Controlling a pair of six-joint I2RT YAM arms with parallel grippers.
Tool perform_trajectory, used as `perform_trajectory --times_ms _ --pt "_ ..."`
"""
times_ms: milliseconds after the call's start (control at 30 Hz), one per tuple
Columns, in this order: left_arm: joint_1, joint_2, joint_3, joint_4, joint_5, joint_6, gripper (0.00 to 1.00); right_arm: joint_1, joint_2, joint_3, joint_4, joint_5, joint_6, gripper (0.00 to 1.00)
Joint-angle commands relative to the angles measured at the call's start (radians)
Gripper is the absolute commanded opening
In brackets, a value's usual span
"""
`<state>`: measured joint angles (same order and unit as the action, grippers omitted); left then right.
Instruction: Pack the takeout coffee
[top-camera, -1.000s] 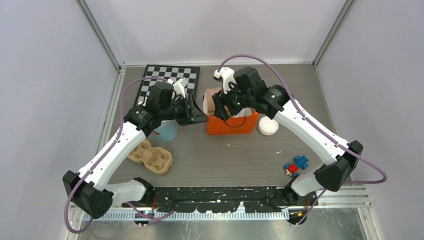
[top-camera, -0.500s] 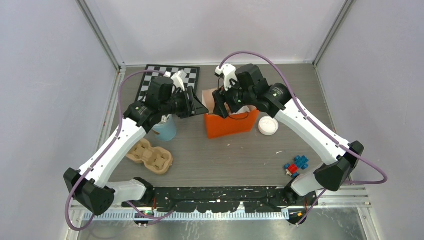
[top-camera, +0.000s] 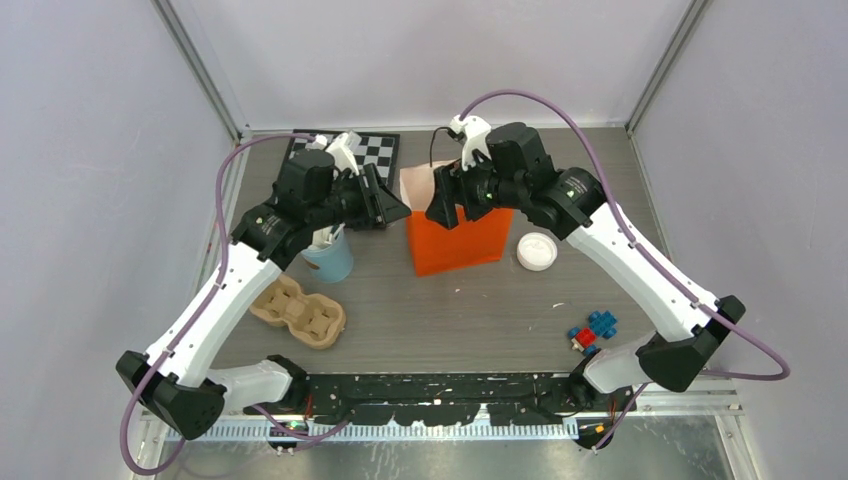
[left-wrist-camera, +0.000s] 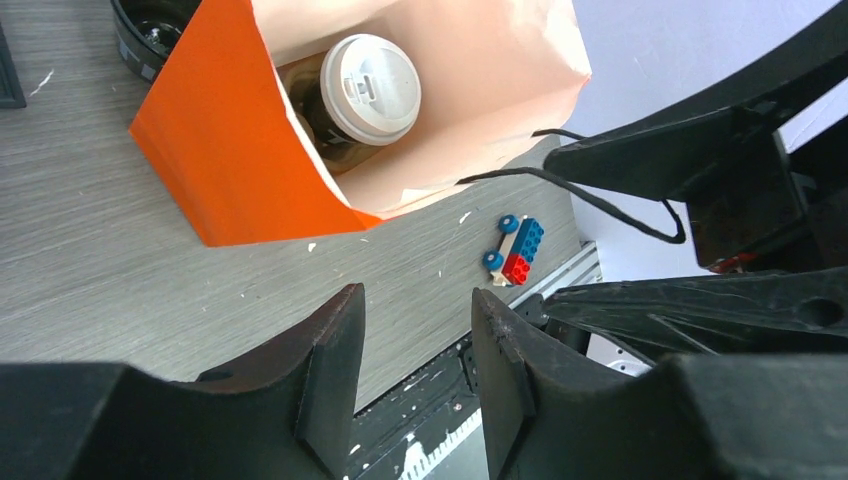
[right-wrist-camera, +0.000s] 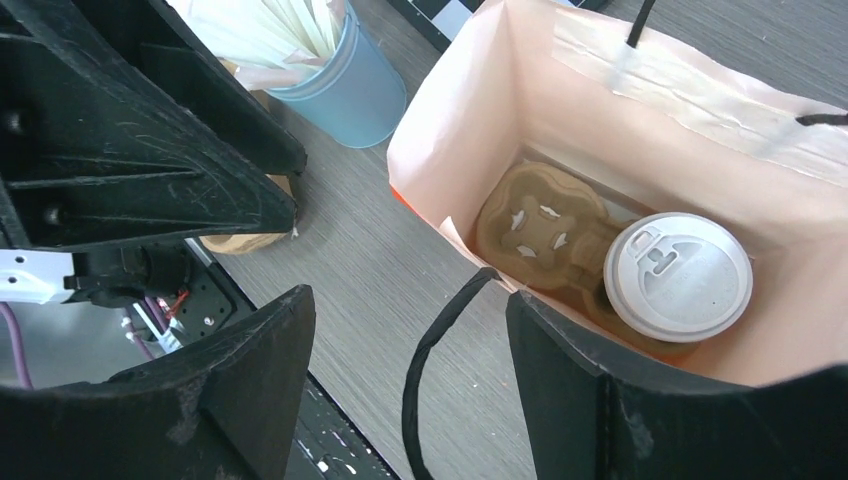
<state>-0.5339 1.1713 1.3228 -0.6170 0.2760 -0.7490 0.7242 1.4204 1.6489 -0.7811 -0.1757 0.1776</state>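
Note:
An orange paper bag (top-camera: 462, 240) stands upright mid-table, open at the top. Inside it, a takeout coffee with a white lid (right-wrist-camera: 678, 275) sits in a brown cardboard carrier (right-wrist-camera: 535, 225); the left wrist view also shows this lidded cup (left-wrist-camera: 370, 85). A lidless black cup (left-wrist-camera: 150, 25) stands just outside the bag. My left gripper (left-wrist-camera: 415, 300) hovers open and empty by the bag's left side. My right gripper (right-wrist-camera: 410, 300) hangs open over the bag's rim. The bag's black cord handle (right-wrist-camera: 440, 345) dangles loose between its jaws.
A light-blue cup of white sticks (top-camera: 330, 258) stands left of the bag, with a second cardboard carrier (top-camera: 300, 313) nearer the front. A loose white lid (top-camera: 537, 252) lies right of the bag. A toy brick car (top-camera: 592, 332) sits front right, a chessboard (top-camera: 378, 148) at the back.
Both arms have lifted. The bag, slumped before, now stands taller and upright. Both grippers have opened a little wider.

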Motion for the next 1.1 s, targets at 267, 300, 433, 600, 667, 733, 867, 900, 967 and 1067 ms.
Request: perform_trajectory --times_ms 267,300,433,600,667,733,867,900,967,1067 --pt "0.008 -0.045 0.142 -0.119 -0.159 0.080 0.98 -0.004 -0.088 0.121 0.074 0.061 0.069 0.89" --pt "0.008 -0.050 0.155 -0.138 -0.179 0.089 1.00 -0.004 -0.097 0.115 0.084 0.020 0.053 0.91" --pt "0.008 -0.087 0.169 -0.226 -0.303 0.109 1.00 -0.002 -0.161 0.036 0.127 0.005 0.063 0.92" --pt "0.008 -0.111 0.175 -0.363 -0.485 0.158 1.00 -0.003 -0.239 -0.031 0.113 0.059 0.065 0.92" --pt "0.011 -0.096 0.176 -0.382 -0.518 0.219 1.00 -0.003 -0.286 -0.079 0.117 0.088 0.062 0.92" --pt "0.025 -0.054 0.200 -0.420 -0.499 0.292 0.99 -0.002 -0.347 -0.151 0.152 0.159 0.098 0.92" --pt "0.070 0.071 0.276 -0.508 -0.426 0.337 0.83 -0.002 -0.465 -0.240 0.162 0.229 0.098 0.92" --pt "0.074 0.086 0.275 -0.502 -0.412 0.341 0.79 -0.003 -0.489 -0.253 0.159 0.233 0.091 0.92" --pt "0.078 0.097 0.240 -0.453 -0.381 0.356 0.69 -0.003 -0.530 -0.274 0.152 0.210 0.068 0.91" --pt "0.088 0.108 0.174 -0.395 -0.365 0.363 0.60 -0.003 -0.564 -0.285 0.126 0.190 0.045 0.88"
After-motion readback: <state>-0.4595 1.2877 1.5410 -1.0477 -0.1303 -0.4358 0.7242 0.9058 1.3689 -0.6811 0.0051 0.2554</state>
